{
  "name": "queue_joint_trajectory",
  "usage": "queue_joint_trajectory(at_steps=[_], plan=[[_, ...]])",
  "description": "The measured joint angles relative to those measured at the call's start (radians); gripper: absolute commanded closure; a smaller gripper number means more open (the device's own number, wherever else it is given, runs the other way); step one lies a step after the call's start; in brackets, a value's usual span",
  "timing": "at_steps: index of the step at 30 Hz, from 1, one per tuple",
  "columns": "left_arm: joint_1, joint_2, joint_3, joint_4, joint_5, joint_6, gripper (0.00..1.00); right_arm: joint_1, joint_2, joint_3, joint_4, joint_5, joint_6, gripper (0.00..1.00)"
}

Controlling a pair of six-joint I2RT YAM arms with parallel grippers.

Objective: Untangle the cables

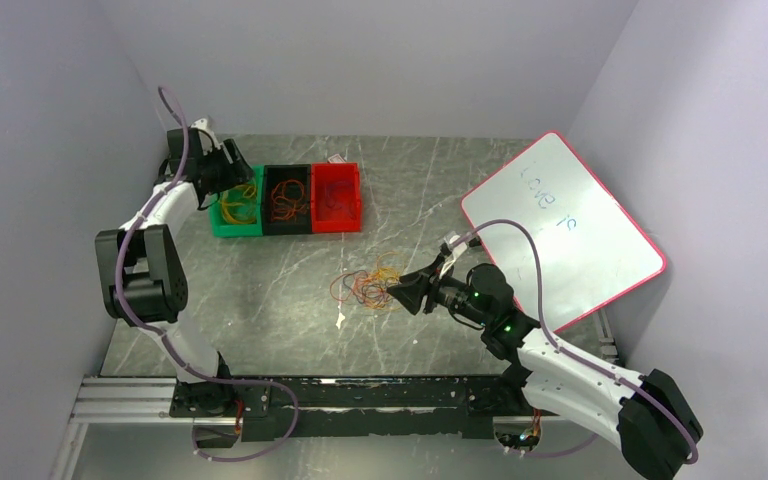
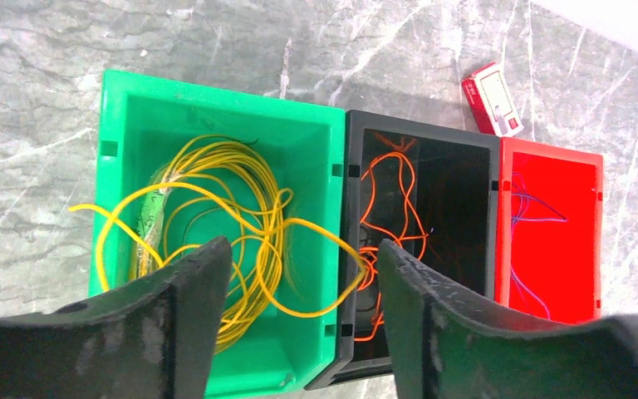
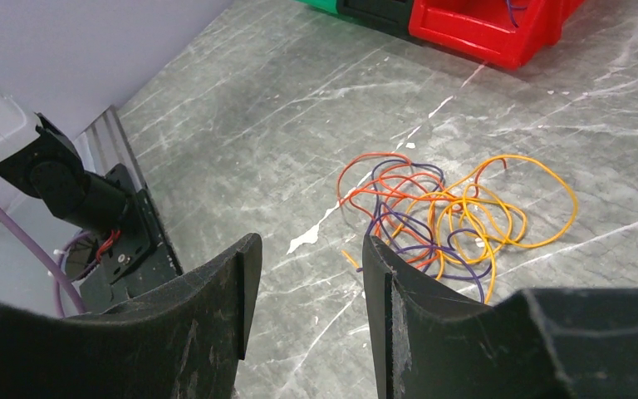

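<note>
Cables [image 1: 368, 288] lie tangled mid-surface [image 1: 290, 330], with bare room on all sides. The right end effector [image 1: 397, 294] is just beside them, fingers apart and empty. Near the far-left corner, the left end effector [image 2: 303, 249], also apart, hangs over the green bin [image 2: 216, 87] of yellow cables [image 2: 267, 233].

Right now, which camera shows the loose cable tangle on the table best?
The right wrist view: the cable tangle sits close, orange, purple and yellow strands distinct. The top view shows it small, beside the right gripper. The left wrist view misses it.
</note>
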Motion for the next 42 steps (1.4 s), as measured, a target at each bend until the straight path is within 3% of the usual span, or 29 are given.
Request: queue_joint_trajectory(at_steps=[5, 16, 22, 29, 37, 42], plan=[[0.0, -0.007, 0.005, -0.015, -0.013, 0.004, 0.13, 0.0, 0.001, 0.0, 0.0, -0.005, 0.0, 0.48], [0.0, -0.044, 0.024, -0.057, -0.068, 0.024, 0.3, 0.0, 0.001, 0.0, 0.001, -0.014, 0.0, 0.48], [0.0, -0.051, 0.023, -0.067, -0.069, 0.026, 0.2, 0.0, 0.002, -0.009, 0.008, -0.015, 0.001, 0.48], [-0.012, -0.147, -0.06, -0.067, -0.06, -0.005, 0.22, 0.0, 0.002, -0.017, 0.008, -0.015, 0.008, 0.48], [-0.145, -0.17, -0.12, -0.069, -0.148, -0.02, 0.36, 0.0, 0.002, -0.017, 0.007, -0.018, 0.012, 0.48], [-0.153, -0.136, -0.119, -0.068, -0.19, -0.02, 0.44, 0.0, -0.007, -0.017, 0.001, -0.017, 0.011, 0.48]])
